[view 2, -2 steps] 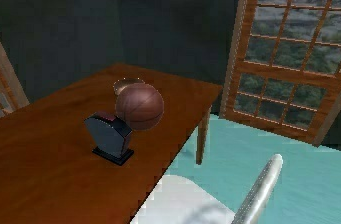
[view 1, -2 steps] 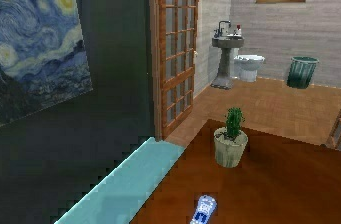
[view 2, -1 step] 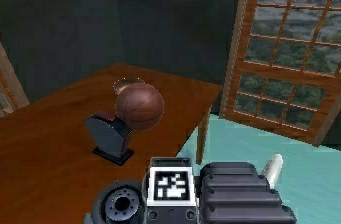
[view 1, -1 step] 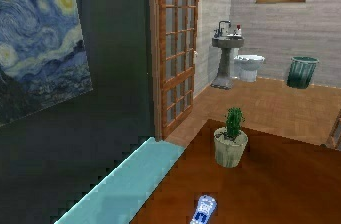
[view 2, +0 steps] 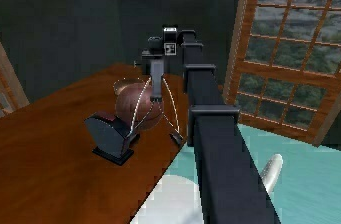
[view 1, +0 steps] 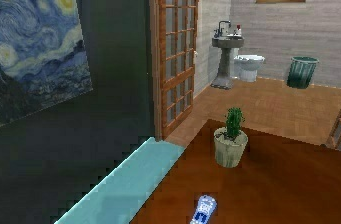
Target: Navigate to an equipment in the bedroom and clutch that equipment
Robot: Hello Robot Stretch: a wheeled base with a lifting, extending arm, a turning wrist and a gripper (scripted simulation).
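In the forward view, the brown polished wooden bench (view 1: 298,180) takes the lower right. Its left edge runs diagonally beside a pale teal strip (view 1: 128,185), which lies between it and the dark grey-green wall (view 1: 118,90). A blue and yellow swirling-sky painting (view 1: 28,60) hangs on that wall. Near the bench's far corner stands a small green cactus in a tan pot (view 1: 231,140), and a small blue-and-white flat object (view 1: 203,210) lies close to the left edge. Past the corner, beside a wooden glass-paned door (view 1: 175,65), an open stretch of wooden plank floor (view 1: 278,105) leads to a grey pedestal sink (view 1: 225,45) and a dark green bin (view 1: 302,72). In the arm side view, the dark square arm bar (view 2: 213,140) reaches over the bench to the hand (view 2: 155,100), which hangs in front of the brown round ball with dark seams (view 2: 133,100), close to the bench's right edge. The hand is open and holds nothing. A black angular object (view 2: 110,135) sits just beside the ball. Beyond the bench's near edge lies a teal expanse (view 2: 318,185), at the foot of a wooden glass-paned door (view 2: 288,60).
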